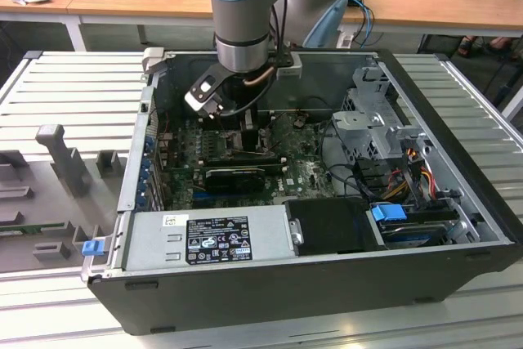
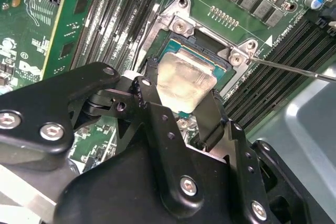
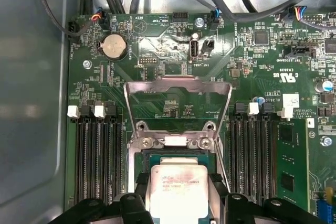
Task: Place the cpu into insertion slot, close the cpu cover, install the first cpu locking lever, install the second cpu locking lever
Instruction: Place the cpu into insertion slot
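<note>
CPU sits clamped between the fingers of the gripper, silver top up, directly over the insertion slot; I cannot tell whether it is seated. Just beyond, the CPU cover is swung open, off the slot, above the green motherboard inside the computer case.

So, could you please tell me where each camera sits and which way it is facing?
Exterior view: off the arm, above the open computer case, looking down into it; the arm reaches inside.
First wrist view: on the arm, facing straight down onto the motherboard and the open cpu cover; the claw shows.
Second wrist view: on the arm, looking slantwise past the claw at the insertion slot.
Shared: both wrist views show the cpu between the claw's fingers.
</note>
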Robot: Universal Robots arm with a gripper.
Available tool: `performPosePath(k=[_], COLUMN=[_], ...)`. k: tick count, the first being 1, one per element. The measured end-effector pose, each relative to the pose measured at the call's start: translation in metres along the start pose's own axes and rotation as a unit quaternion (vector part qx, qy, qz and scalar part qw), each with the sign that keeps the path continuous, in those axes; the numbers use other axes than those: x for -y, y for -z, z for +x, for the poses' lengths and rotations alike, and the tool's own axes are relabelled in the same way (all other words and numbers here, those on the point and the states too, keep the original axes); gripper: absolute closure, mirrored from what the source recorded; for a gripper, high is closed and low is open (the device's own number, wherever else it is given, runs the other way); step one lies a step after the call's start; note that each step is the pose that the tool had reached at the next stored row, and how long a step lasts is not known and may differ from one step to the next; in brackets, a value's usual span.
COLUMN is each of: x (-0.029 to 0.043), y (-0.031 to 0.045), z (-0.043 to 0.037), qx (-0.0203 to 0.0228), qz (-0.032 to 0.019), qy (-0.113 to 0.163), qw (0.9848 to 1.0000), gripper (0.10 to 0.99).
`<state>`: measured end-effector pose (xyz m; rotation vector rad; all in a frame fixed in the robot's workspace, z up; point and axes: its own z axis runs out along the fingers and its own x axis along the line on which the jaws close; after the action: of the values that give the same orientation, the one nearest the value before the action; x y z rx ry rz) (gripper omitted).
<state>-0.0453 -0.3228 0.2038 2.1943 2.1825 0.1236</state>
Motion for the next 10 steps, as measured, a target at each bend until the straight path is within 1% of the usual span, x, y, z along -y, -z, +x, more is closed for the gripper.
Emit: performPosePath(k=[2,8,9,10], x=[0.0002,0.0002,0.0002,0.0002], y=[-0.0018,-0.0021,-0.0021,-0.0021], z=[-0.0001,-0.0001,-0.0001,-0.0001], qx=[0.0001,0.0,0.0001,0.0001], qz=[0.0,0.0,0.0,0.0], qy=[0.0,0.0,0.0,0.0], qw=[1.0,1.0,1.0,1.0], gripper=[0.557,0.557,0.545,0.482])
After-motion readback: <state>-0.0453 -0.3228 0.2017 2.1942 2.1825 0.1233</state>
